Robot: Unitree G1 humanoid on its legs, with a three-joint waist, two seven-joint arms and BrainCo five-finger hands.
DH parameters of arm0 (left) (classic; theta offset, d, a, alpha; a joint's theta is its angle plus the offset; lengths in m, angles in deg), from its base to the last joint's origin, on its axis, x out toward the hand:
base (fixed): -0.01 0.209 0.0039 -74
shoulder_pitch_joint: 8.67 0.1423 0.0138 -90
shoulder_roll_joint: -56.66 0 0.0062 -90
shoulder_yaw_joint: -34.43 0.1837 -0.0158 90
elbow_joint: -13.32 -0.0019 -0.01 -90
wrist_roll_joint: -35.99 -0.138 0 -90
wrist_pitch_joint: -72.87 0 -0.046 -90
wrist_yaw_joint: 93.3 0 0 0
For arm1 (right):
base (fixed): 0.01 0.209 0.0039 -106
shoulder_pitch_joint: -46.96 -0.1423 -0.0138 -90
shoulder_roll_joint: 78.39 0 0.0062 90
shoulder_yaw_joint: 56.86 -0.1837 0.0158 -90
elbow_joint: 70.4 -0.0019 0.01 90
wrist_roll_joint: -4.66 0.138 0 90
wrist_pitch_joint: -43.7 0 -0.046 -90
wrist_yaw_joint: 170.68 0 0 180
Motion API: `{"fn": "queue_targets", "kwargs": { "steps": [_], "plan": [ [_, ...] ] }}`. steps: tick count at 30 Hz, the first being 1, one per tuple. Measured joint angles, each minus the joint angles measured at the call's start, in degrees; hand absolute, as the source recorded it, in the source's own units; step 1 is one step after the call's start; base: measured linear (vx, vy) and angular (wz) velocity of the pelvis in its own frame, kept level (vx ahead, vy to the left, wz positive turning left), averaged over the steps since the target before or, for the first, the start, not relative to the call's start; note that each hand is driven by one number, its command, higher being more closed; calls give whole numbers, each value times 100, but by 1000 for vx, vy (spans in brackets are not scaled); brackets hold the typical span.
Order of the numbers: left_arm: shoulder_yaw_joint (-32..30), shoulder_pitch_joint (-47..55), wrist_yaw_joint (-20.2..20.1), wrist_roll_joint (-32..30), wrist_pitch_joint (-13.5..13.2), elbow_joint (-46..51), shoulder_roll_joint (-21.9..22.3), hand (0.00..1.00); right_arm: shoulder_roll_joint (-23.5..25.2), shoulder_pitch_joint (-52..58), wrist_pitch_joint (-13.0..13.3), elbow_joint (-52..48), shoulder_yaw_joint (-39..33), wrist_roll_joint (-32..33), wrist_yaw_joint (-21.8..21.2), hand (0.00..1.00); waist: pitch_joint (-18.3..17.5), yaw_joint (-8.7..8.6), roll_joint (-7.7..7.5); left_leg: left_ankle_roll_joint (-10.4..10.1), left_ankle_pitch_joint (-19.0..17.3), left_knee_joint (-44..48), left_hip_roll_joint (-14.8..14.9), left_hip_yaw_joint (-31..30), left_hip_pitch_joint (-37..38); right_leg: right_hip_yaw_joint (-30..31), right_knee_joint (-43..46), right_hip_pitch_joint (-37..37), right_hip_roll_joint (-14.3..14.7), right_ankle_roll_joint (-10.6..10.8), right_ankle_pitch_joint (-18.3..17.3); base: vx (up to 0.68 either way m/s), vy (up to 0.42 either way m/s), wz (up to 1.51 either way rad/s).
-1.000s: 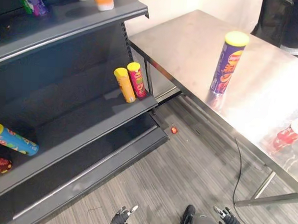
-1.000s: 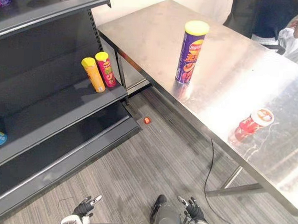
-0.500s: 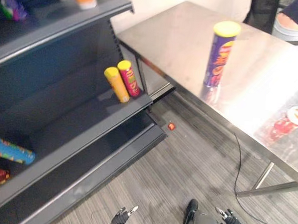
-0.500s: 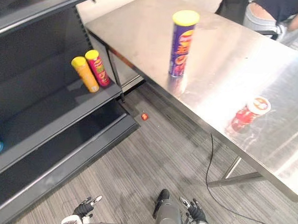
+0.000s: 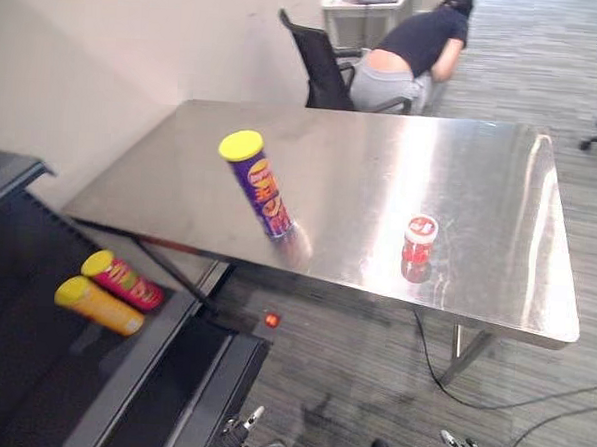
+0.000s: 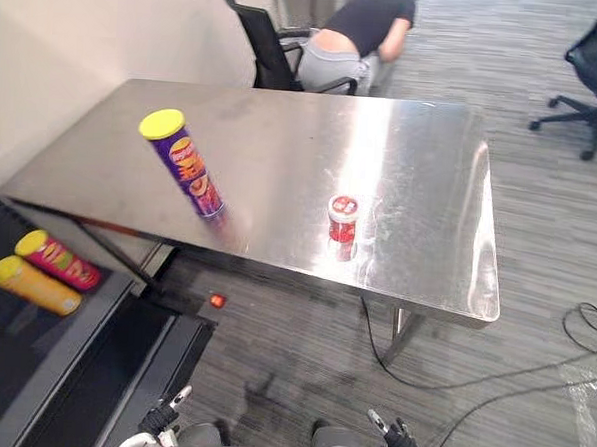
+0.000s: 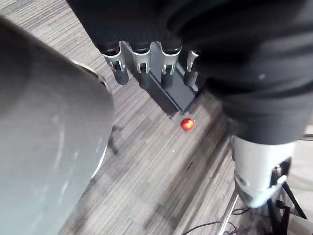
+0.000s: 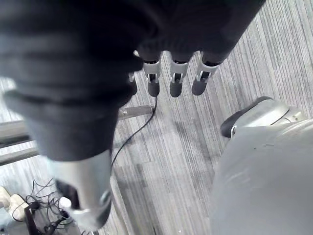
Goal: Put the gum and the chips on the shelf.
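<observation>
Looking down at a steel tabletop (image 5: 481,183): a tall purple chips can (image 5: 263,194) with a yellow lid stands toward 9 o'clock. A small red gum tub (image 5: 418,240) sits at its 4 o'clock, near the front edge. The dark shelf (image 5: 21,359) lies at 8 o'clock, carrying a yellow can (image 5: 99,306) and a pink can (image 5: 123,280). The left hand (image 7: 143,68) and right hand (image 8: 175,81) hang low at 6 o'clock, fingers loosely apart, holding nothing. Likely risk: a glancing reach tips the tall chips can, and it rolls off the tabletop.
</observation>
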Motion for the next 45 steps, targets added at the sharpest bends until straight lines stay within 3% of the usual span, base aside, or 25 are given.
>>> {"fn": "queue_targets", "kwargs": {
  "steps": [3,5,6,9,12,13,19,23,32,35,39,42,45],
  "plan": [
    [-14,9,-2,-19,0,-122,116,0,1,-21,4,64,-145,0,-29,0,-142,52,152,-256,334,-635,-260,93,326,470,93,29,-48,342,-225,252,445,-83],
    [89,9,2,-50,8,-179,-72,0,123,-25,-9,151,-261,0,-29,0,-287,27,-43,-162,320,-665,-496,282,380,504,37,16,-320,453,-221,163,331,-37],
    [116,20,3,-59,-5,-234,-176,0,210,-9,-18,279,-313,1,-45,0,-404,36,-245,-36,241,-737,-703,447,411,531,-144,20,-560,520,-188,146,282,-36],
    [415,-3,11,-59,2,-304,-382,0,350,-39,-23,387,-459,-6,-10,0,-538,54,-477,176,112,-849,-1028,766,569,555,-506,119,-889,752,55,141,306,-50],
    [833,-14,28,-99,3,-338,-385,0,343,-175,-18,487,-514,-98,29,0,-514,68,-335,242,64,-926,-1033,1106,783,94,-672,124,-927,679,596,30,195,-67],
    [972,-17,29,-98,5,-338,-390,0,353,-189,-22,509,-587,-104,49,0,-525,67,-292,242,65,-928,-1029,1216,784,-459,-773,115,-957,622,771,-14,60,-45],
    [976,-19,38,-97,6,-338,-440,0,333,-124,-74,750,-1403,-99,205,0,-516,88,-268,291,101,-1189,-1136,1176,921,-855,-1200,223,-1015,630,808,-54,-7,-19],
    [773,33,12,-100,50,-350,-336,0,253,17,-116,763,-2114,-84,240,0,-538,77,-201,233,408,-1772,-1130,1186,1137,-997,-1339,226,-934,618,760,-111,-56,-3],
    [155,102,-98,-112,51,-339,-270,0,82,94,-116,560,-3859,131,428,0,-578,81,-253,153,325,-1795,-1039,1355,1180,-1107,-1584,322,-883,570,916,26,-17,-8],
    [-3,119,-153,-111,54,-337,-260,0,-198,-19,-105,124,-4320,135,534,0,-595,79,-235,145,294,-1771,-1011,1458,1185,-1036,-1639,306,-840,591,1006,110,-18,-21],
    [-289,95,-183,-111,53,-279,-195,0,-463,-78,-42,-1097,-4097,167,780,0,-631,72,-178,94,223,-1770,-957,1646,1280,-1005,-1639,315,-815,589,1008,82,-20,-19],
    [-392,104,-181,-125,50,-121,22,0,-403,136,35,-3226,-3299,-41,1149,0,-626,57,-192,82,185,-1770,-933,1824,1313,-955,-1628,282,-796,590,1008,20,-29,-21],
    [-529,110,-188,-114,50,133,181,0,-207,221,215,-4936,-3033,-623,1411,0,-611,71,-229,52,146,-1770,-880,1900,1301,-942,-1616,222,-742,590,1008,-22,-49,-10]
  ]
}}
